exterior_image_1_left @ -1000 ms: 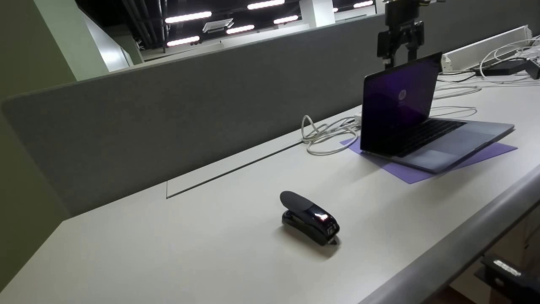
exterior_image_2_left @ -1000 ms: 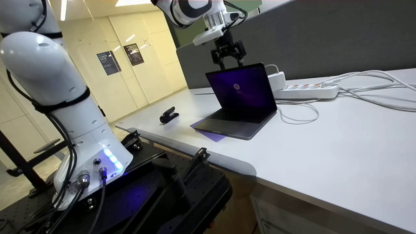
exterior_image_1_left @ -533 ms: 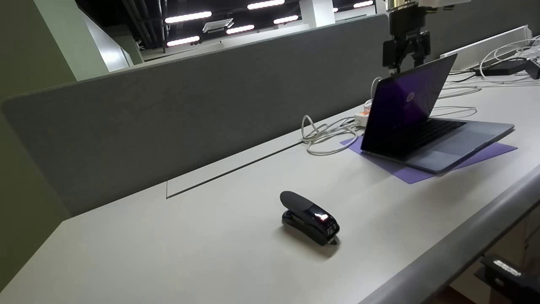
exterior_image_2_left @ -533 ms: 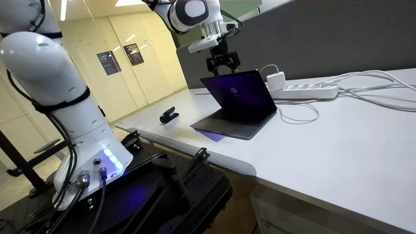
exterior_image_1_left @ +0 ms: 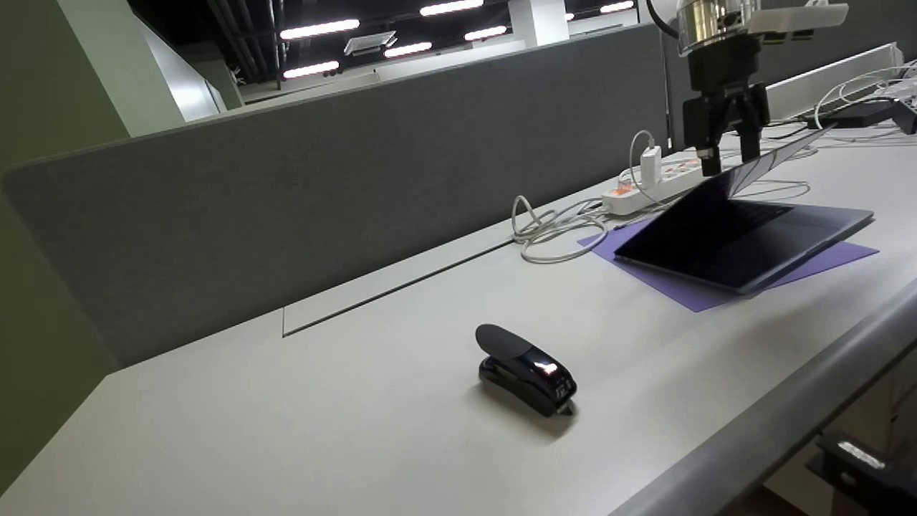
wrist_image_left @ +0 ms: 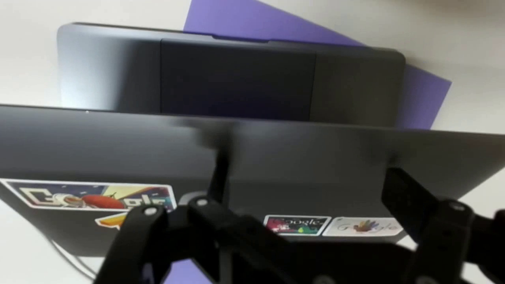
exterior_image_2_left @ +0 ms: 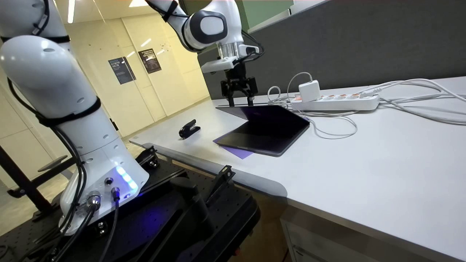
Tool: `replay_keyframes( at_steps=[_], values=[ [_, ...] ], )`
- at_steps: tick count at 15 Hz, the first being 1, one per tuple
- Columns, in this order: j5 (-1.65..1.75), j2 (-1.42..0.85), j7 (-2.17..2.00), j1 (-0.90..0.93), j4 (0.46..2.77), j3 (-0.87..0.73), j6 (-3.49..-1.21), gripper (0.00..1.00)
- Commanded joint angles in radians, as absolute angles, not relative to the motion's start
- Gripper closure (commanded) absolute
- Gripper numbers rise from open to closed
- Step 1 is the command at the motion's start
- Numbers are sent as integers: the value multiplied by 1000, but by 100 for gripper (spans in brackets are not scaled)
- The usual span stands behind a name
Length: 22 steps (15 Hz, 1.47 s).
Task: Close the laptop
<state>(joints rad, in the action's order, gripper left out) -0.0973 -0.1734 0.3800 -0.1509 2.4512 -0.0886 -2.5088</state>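
The silver-grey laptop stands partly folded on the desk in both exterior views (exterior_image_1_left: 806, 226) (exterior_image_2_left: 256, 137). Its lid (exterior_image_2_left: 271, 113) leans forward at a low angle over the dark keyboard. In the wrist view the lid's outer face (wrist_image_left: 300, 152) bears several stickers and hides the keyboard; part of the palm rest shows beyond it. My gripper (exterior_image_1_left: 731, 163) is open, pointing down, with nothing between its fingers. It also shows in the other views (exterior_image_2_left: 241, 102) (wrist_image_left: 307, 167). Its fingertips are at the lid's outer face near the upper edge and appear to touch it.
A purple sheet (exterior_image_1_left: 680, 290) lies under the laptop. A black stapler (exterior_image_1_left: 528, 371) stands on the desk to one side. A white power strip (exterior_image_2_left: 342, 103) with a charger and loose white cables lies behind the laptop. A grey partition (exterior_image_1_left: 401, 172) runs along the back.
The lid has tipped from nearly upright down toward the keyboard. My gripper has moved down and forward with it, fingers staying apart. The laptop base and stapler have not moved.
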Motion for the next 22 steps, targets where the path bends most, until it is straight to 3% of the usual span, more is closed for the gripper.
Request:
replay_keyframes(
  at_steps=[1, 22],
  values=[
    [-87, -172, 379, -160, 2503, -88, -2518, 0],
    [83, -429, 142, -140, 2563, -177, -2907, 0]
  ],
)
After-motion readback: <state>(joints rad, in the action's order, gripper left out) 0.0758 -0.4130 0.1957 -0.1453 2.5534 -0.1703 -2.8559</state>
